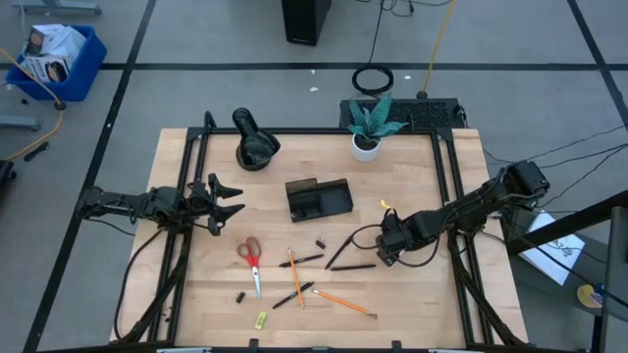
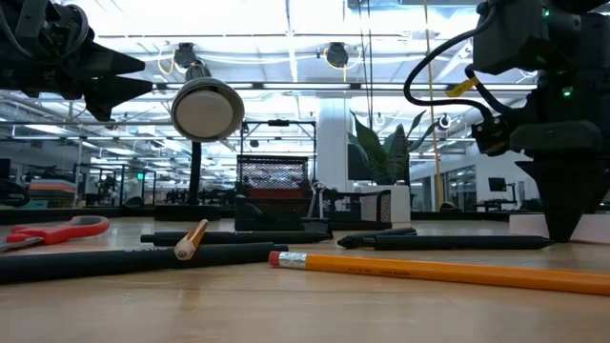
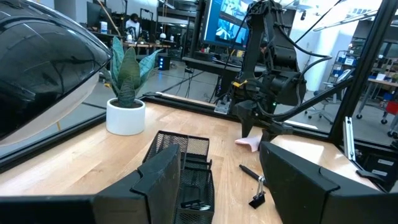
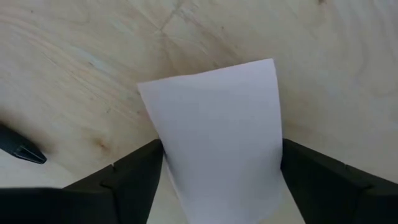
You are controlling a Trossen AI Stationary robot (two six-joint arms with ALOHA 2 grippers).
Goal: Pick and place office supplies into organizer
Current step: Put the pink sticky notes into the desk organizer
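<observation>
My right gripper [image 1: 386,245] points down at the table's right middle, shut on a pale pink sticky-note pad [image 4: 217,143]. The pad also shows under the gripper in the left wrist view [image 3: 249,142]. My left gripper [image 1: 238,199] is open and empty, above the table's left part, left of the black mesh organizer [image 1: 319,199]. Red-handled scissors [image 1: 251,260], orange pencils [image 1: 343,302], black pens [image 1: 341,253], small black clips [image 1: 321,241] and a yellow-green piece [image 1: 261,319] lie flat on the table's near half. My right gripper pinches the pad between its two fingers by two opposite side edges [image 4: 163,155]. The fingers come from above, pointing down. The pad sits low at the tabletop and its free end [image 4: 205,74] sticks out past the fingers. I cannot tell whether it is lifted clear.
A round black lamp-like object [image 1: 253,137] and a white plant pot [image 1: 365,145] stand at the far edge, behind the organizer. A black pen [image 4: 18,149] lies close to the right gripper. Black frame rails run along the table's sides.
</observation>
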